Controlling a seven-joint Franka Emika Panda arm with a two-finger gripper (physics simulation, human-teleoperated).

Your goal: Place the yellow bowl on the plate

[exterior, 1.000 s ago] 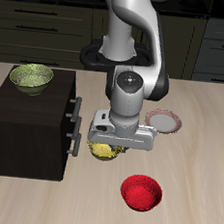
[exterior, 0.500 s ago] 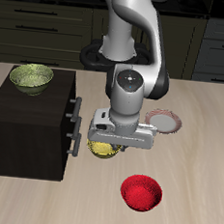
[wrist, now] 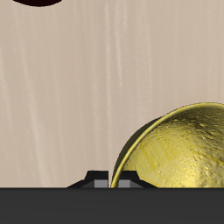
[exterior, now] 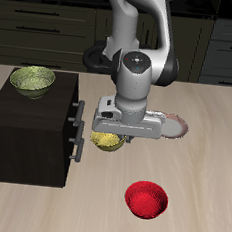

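Dark cabinets (exterior: 41, 25) behind, seemingly drawers.

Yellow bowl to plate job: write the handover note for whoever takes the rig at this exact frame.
Gripper: over the yellow bowl, beside the dark cabinet. The fingertips are at the bowl's rim and the bowl is rising with the gripper, so it is held, and the wrist view shows the bowl close underneath.
Plate: on the table farther back, partly hidden behind the gripper; nothing shows on its visible part.
Red bowl: near the front edge. Green bowl: on top of the cabinet.
Done: the gripper has gripped the bowl.
Left: carry the bowl over to the plate, set it down, release.
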